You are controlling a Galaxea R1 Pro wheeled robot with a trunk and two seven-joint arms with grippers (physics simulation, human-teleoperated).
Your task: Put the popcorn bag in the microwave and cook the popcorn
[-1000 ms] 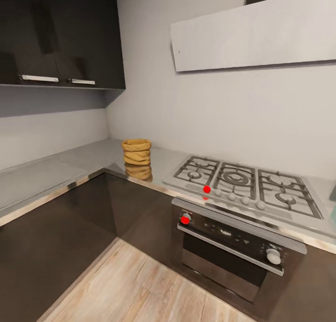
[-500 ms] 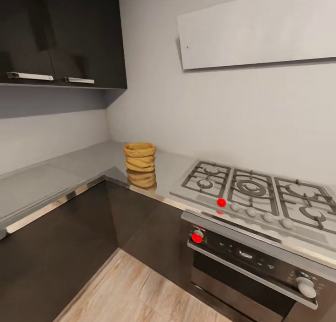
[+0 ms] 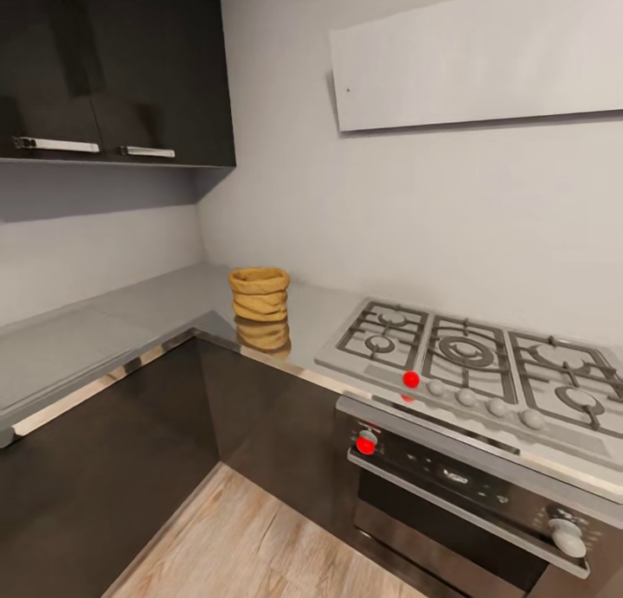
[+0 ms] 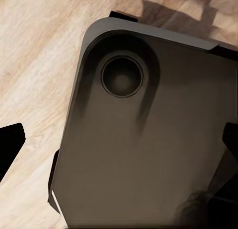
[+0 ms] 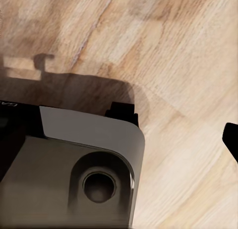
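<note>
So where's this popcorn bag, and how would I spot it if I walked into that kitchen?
Find the steel gas hob with grey grates set into the grey countertop. Go along the countertop from the hob toward the corner under the dark wall cabinets. The popcorn bag stands there upright by itself: a squat tan sack with rolled, ridged sides and an open mouth, mirrored in the glossy surface.

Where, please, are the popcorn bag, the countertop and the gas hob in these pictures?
popcorn bag [image 3: 259, 294]: head view, on the middle of its folded tan side.
countertop [image 3: 130, 308]: head view, on a bare grey stretch left of the bag.
gas hob [image 3: 467, 349]: head view, on the centre burner's grate.
</note>
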